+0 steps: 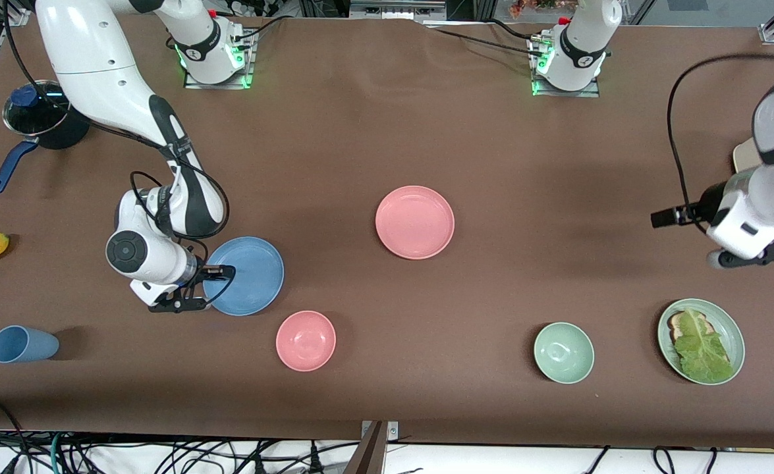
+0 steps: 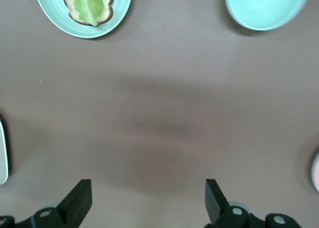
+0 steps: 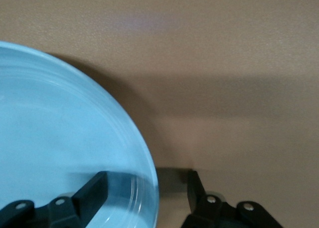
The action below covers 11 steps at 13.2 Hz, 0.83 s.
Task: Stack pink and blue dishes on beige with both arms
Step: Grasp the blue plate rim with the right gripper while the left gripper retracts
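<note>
On brown table (image 1: pixel 387 131), matte blue plate (image 1: pixel 248 273)

A brown cloth-covered table (image 1: pixel 387 131) fills the room, with tangled cables (image 1: pixel 163 457) along its nearer edge.

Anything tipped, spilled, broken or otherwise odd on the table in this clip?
Only the blue cup stands out: it lies on its side at the right arm's end, nothing spilled. The plates and bowls sit flat and whole. The right pincer straddles the blue plate rim; the left pincer moves open over bare table.
</note>
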Motion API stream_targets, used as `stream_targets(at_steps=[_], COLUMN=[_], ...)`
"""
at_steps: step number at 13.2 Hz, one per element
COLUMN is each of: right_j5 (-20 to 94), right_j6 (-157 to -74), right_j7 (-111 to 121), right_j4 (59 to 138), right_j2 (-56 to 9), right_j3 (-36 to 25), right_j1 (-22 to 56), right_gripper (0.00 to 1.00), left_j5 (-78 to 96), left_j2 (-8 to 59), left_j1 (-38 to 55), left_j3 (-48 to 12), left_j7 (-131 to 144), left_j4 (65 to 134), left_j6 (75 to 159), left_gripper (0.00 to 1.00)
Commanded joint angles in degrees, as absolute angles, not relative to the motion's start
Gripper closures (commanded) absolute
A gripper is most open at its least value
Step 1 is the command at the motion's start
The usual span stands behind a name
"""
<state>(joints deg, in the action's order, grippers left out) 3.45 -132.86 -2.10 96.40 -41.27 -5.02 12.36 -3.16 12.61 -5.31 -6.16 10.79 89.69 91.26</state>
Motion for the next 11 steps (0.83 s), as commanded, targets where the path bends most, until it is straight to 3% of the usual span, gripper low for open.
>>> stream_targets(at_steps=[1, 3, 8, 11], right_j5=[4.66, 4.66, 4.66, 4.66], right_j6=[-133.77, -133.77, -132.54, -130.78], right_j7=[-1.05, -1.05, 0.26, 0.79], right_j4=[97.56, 97.56, 97.47, 97.03], right_j2=[-40.52, -40.52, -39.38, -38.15], right_j3=[-3.96, -3.96, -4.04, -4.04], right_j1=[11.87, 11.95, 11.87, 11.87], right_gripper=[0.35, 0.47, 0.98, 1.0], left_j5=[-0.8, 0.7, 0.44, 0.44], left_j2=[4.33, 1.85, -0.78, -1.06], left_j1=[-2.03, -1.67, -0.53, 0.7], left_j3=[-3.87, -3.6, -1.86, -0.09], left_j7=[9.32, 9.14, 1.5, 1.23], left_j4=[94.38, 94.92, 95.8, 95.89], left_j6=[90.97, 90.88, 91.14, 90.88], left_gripper=[0.0, 0.0, 0.0, 0.0])
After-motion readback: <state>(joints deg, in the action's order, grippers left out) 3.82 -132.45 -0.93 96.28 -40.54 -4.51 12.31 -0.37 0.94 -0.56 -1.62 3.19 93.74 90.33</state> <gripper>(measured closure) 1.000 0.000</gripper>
